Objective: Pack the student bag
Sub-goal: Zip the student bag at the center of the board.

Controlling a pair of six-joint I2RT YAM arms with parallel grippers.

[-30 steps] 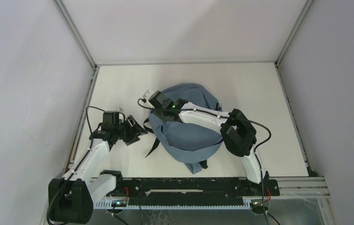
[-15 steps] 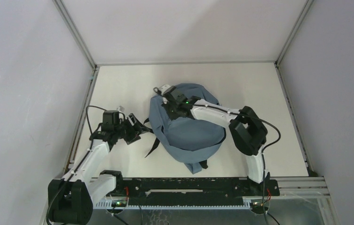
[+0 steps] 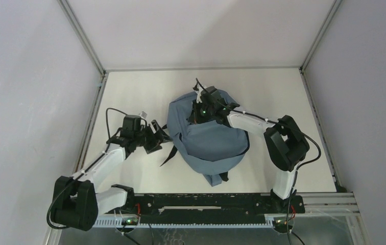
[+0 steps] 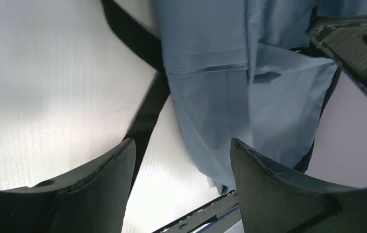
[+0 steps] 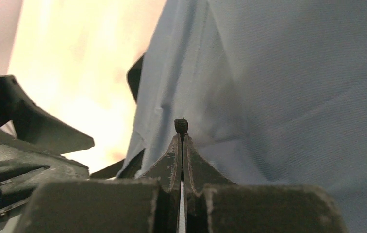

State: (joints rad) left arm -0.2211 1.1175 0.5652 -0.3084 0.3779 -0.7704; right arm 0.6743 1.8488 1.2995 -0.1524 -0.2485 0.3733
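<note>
Where everything is carried, bench [image 3: 129,97]: a pale, flat bench is seen between grey walls, with both arms bolted at its near edge.
Student bag [image 3: 209,145]: a soft, dusty blue-grey fabric backpack is laid near the middle of the bench, slumped and rounded, with one pincer at its left edge and the other at its far upper part.
Left pincer [image 4: 181,145]: the jaws are spread wide and nothing is held; it is poised just beside the bag's left edge.
Right pincer [image 5: 182,145]: the jaws are pressed together at the bag's far upper part, and something small is nipped at their tips.
Strap [image 4: 145,111]: a flat black webbing strap is laid on the bench ahead of the left pincer's gap, beside a fold of blue fabric.
Tab [image 5: 181,126]: a small black ribbed tab is pinched by the right pincer; it is judged to be a zip pull.
Step in hand: the bag is judged to be in the course of being unzipped.
Doing it well: the tab should be drawn along the zip line, not lifted away from it; fabric near the zip should be gripped by the left pincer as a counter-hold, and the strap should be kept out of those jaws.
Bag contents: the inside is hidden in every view, so what has been packed cannot be told.
</note>
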